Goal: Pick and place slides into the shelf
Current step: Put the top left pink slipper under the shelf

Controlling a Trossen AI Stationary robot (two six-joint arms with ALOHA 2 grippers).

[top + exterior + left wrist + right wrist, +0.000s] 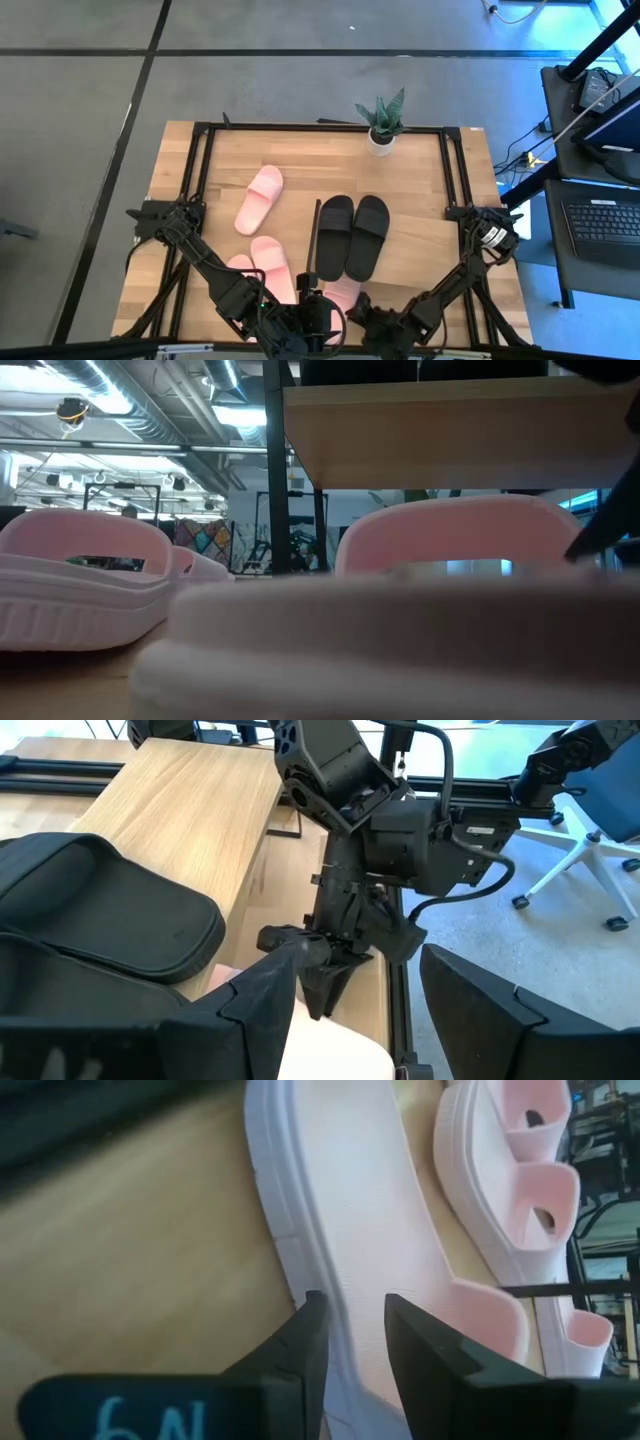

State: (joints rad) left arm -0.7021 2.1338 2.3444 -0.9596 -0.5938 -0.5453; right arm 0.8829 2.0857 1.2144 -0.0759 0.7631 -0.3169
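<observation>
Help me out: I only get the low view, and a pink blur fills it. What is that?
Observer: A pink slide lying flat on the table. The right gripper is at its side edge.
Visitor: And the wooden board above it?
Observer: That is the shelf. A black pair sits on top, whose edges you can just see from below.
Visitor: Where is the other arm?
Observer: The left gripper waits open, well above the right one.
</observation>
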